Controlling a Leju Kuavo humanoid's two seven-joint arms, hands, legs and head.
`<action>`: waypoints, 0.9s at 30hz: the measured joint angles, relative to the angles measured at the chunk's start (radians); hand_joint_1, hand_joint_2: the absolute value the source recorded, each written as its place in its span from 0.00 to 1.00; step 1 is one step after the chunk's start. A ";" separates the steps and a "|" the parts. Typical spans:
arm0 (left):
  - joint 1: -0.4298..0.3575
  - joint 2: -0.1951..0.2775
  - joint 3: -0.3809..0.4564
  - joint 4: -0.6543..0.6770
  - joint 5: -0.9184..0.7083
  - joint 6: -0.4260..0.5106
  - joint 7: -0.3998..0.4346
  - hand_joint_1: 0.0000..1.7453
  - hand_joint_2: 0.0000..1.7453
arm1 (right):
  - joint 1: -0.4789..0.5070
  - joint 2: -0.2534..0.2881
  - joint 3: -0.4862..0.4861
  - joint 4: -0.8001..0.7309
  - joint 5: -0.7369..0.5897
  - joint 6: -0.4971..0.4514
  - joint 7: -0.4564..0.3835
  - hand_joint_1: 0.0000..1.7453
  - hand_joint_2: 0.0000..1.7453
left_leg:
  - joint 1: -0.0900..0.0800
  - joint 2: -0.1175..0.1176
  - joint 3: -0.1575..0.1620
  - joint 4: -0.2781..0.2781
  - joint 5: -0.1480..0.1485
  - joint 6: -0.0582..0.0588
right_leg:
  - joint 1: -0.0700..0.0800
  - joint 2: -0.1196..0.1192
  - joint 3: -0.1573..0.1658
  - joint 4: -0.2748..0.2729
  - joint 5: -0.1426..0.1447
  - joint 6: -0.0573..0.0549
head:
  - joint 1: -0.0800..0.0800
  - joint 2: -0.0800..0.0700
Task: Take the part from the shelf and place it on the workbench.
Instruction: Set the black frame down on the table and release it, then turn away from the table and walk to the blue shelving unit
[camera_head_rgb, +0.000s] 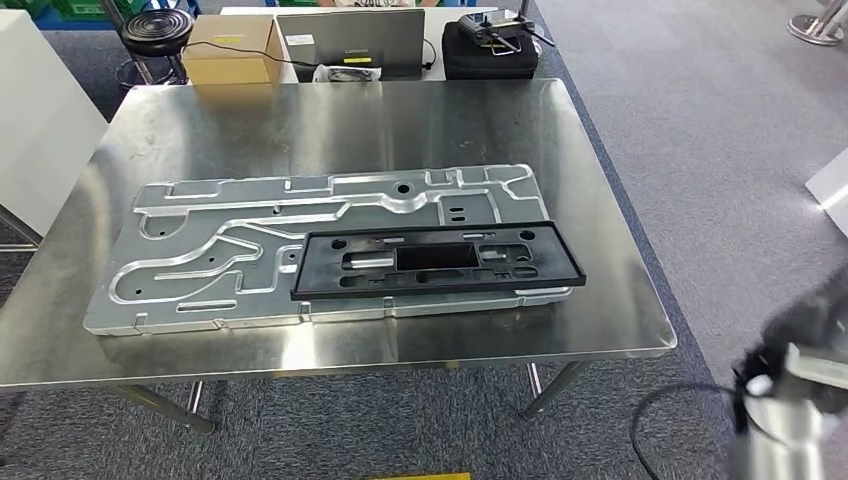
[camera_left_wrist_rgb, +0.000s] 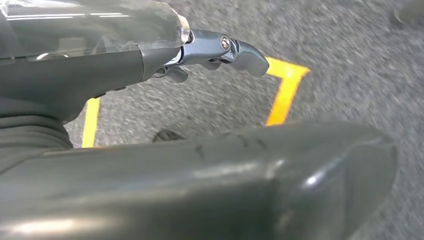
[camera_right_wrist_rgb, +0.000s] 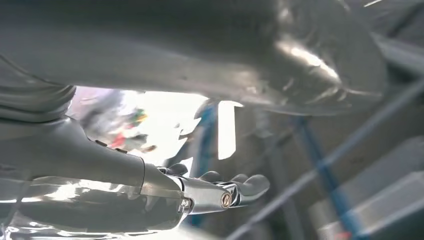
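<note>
Room: grey carpet (camera_head_rgb: 690, 150) all round, with a steel workbench (camera_head_rgb: 330, 125) in the middle of the head view.
Part: black frame (camera_head_rgb: 437, 261) lying flat on a big silver plate (camera_head_rgb: 230, 255) on the workbench, near the plate's right end, its lower right corner just over the plate's edge.
Behind the bench: a cardboard box (camera_head_rgb: 232, 48), a laptop (camera_head_rgb: 350, 40), a black case (camera_head_rgb: 490, 48) and a stool (camera_head_rgb: 157, 25), all just below the frame's top.
Right arm: a blurred silver and black shape (camera_head_rgb: 790, 400) at the lower right of the head view; hard to make out.
Left hand (camera_left_wrist_rgb: 150, 100): left wrist view, over carpet with yellow tape (camera_left_wrist_rgb: 285, 90); thumb and fingers apart, nothing between them.
Right hand (camera_right_wrist_rgb: 165, 150): right wrist view, fingers (camera_right_wrist_rgb: 240, 187) stretched out and empty; behind it a blown-out, smeared blur with blue bars (camera_right_wrist_rgb: 320, 160).
Blur: both wrist views are streaked.
</note>
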 joint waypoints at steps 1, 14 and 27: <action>0.004 -0.001 0.000 0.000 0.000 0.002 0.003 0.00 0.00 | 0.073 0.008 -0.059 -0.047 -0.013 0.014 -0.001 0.00 0.00 | -0.003 -0.002 0.000 0.002 -0.002 -0.003 | 0.002 -0.001 0.036 -0.074 0.030 -0.005 | 0.000 0.000; 0.002 0.006 0.007 -0.001 0.001 0.005 0.009 0.00 0.00 | 0.365 0.150 -0.197 -0.242 0.103 0.018 -0.001 0.00 0.00 | -0.005 0.025 -0.036 0.254 -0.211 -0.055 | 0.002 0.004 0.015 -0.177 0.130 -0.052 | 0.000 0.000; -0.009 0.005 0.007 -0.002 -0.014 0.004 0.027 0.00 0.00 | 0.372 0.226 -0.220 -0.216 0.187 0.102 -0.001 0.00 0.00 | -0.011 0.043 0.070 -0.043 -0.029 0.008 | -0.004 0.004 -0.071 0.045 -0.027 0.001 | 0.000 0.000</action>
